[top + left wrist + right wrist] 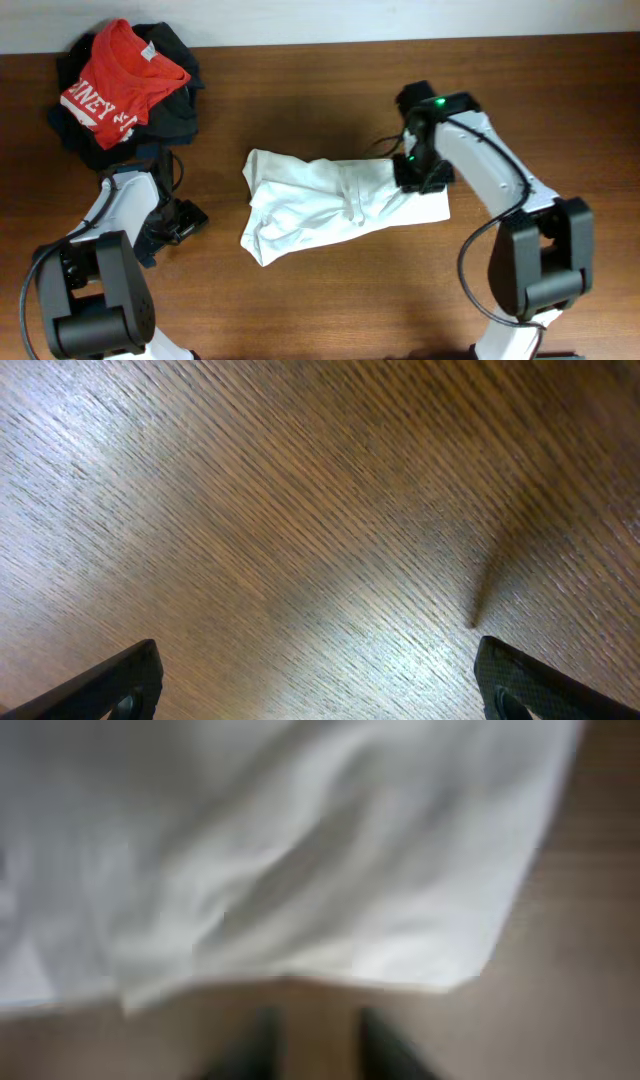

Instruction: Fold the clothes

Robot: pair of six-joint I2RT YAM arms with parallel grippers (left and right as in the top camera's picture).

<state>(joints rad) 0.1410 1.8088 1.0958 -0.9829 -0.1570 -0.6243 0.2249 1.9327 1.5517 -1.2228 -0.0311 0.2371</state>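
Note:
The white T-shirt (320,200) lies crumpled and partly folded in the middle of the wooden table, running from left to right; its print is hidden. My right gripper (412,180) hangs over the shirt's right end. The right wrist view is blurred: white cloth (300,850) fills the upper part, and my two dark fingers (320,1020) stand a little apart over bare wood just short of the hem, holding nothing. My left gripper (185,222) is to the left of the shirt, wide open and empty over bare wood (320,680).
A red T-shirt with white lettering (115,80) lies on a heap of dark garments (180,105) at the back left corner, just behind my left arm. The table's far edge (330,40) meets a pale wall.

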